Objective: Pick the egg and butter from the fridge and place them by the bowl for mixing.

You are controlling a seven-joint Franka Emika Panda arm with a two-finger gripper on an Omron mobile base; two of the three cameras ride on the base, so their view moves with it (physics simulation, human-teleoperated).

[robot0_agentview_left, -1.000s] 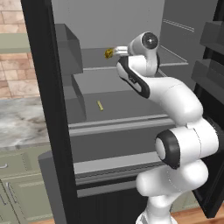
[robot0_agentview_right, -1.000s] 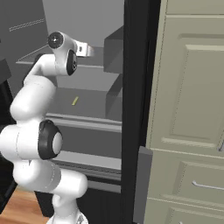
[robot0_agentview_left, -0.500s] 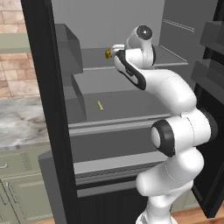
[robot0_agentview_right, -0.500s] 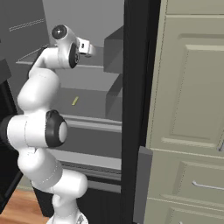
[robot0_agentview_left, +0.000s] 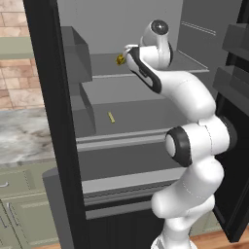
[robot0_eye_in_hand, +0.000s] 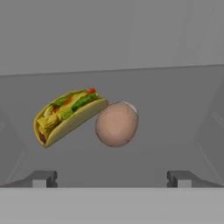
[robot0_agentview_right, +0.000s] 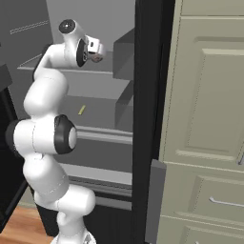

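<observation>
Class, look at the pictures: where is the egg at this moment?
In the hand view the egg lies on an upper shelf of the fridge, touching or almost touching the taco on its left, straight ahead of the open pincer.

No text, label, brand, number or sign can be read anywhere in these views.
</observation>
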